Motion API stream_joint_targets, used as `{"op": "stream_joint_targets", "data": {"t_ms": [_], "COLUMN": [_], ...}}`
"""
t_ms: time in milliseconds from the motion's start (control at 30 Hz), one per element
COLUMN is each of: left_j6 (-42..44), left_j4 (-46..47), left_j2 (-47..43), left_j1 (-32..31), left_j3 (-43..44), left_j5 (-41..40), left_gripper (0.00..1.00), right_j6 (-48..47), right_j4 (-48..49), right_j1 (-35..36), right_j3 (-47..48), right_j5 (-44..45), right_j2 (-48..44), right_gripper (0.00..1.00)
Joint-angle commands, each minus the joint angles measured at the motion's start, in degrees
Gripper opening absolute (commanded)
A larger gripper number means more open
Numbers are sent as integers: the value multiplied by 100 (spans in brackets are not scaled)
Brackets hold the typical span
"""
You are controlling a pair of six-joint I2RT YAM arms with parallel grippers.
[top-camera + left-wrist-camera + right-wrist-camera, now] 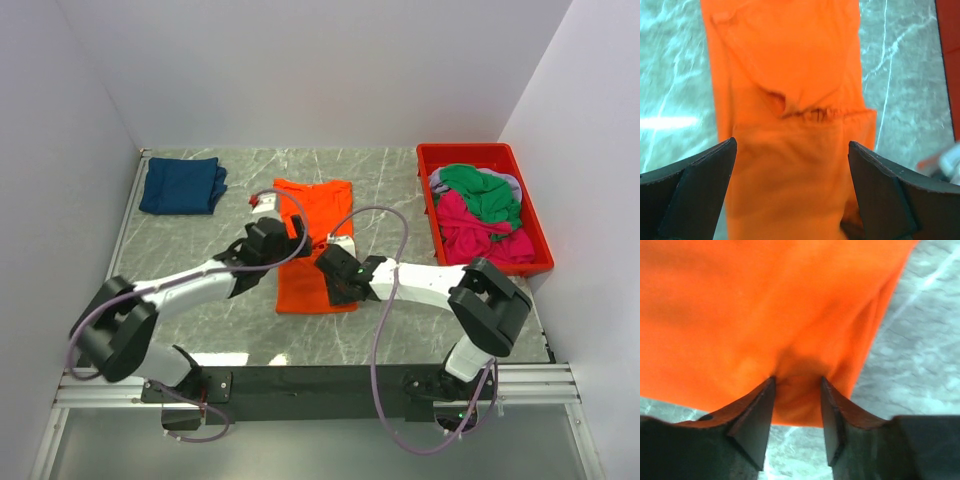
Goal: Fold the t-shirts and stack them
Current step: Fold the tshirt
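Nearest to us, we see the right gripper (797,382) opening at the edge of the orange t-shirt (320,205). The left gripper (792,150) hangs wide open above this shirt, which lies as a narrow folded strip in the middle of the table (400,200). Far left we find the navy t-shirt (182,186), folded.

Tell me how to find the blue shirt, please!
Look at the grey marble table and go to its far left corner, away from the red bin on the right. The blue shirt lies there alone, folded into a neat dark square. That sets it apart from the bright orange shirt spread in the middle and the crumpled shirts heaped in the bin.
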Motion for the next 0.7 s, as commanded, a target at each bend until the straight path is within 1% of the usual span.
{"op": "stream_joint_targets", "data": {"t_ms": [0,33,100,133,200,233,400,600,667], "left_j6": [-355,-408,-618,-663,-821,-874,-1033,-1042,-1068], "left_j4": [-326,-370,-353,-309,-326,-353,-721,-1441,-1644], "left_j2": [-571,-781,-1062,-1151,-1397,-1476,-1977,-2075,-2031], "left_j1": [4,4,-5,-5,-5,-5,-57,-277,-453], "left_j3": [-551,-701,-1166,-1325,-1756,-1966,-2223,-2074,-1977], "left_j5": [307,404,728,843,1010,1037,1003,563,335], "left_gripper": [99,99,99,99,99,99,98,95,94], "right_j6": [90,142,186,221,256,274,379,520,538], "right_j4": [-167,-176,-193,-150,-106,-79,202,580,703], "right_j1": [14,14,5,5,-30,-39,-109,-153,-171], "right_j3": [-112,-129,-217,-261,-419,-489,-946,-1272,-1307], "right_j5": [321,329,303,277,172,145,-223,-531,-602], "right_j2": [-476,-564,-748,-810,-942,-969,-1101,-1092,-1057], "right_gripper": [50,54,59,65,72,77,78,77,75]}}
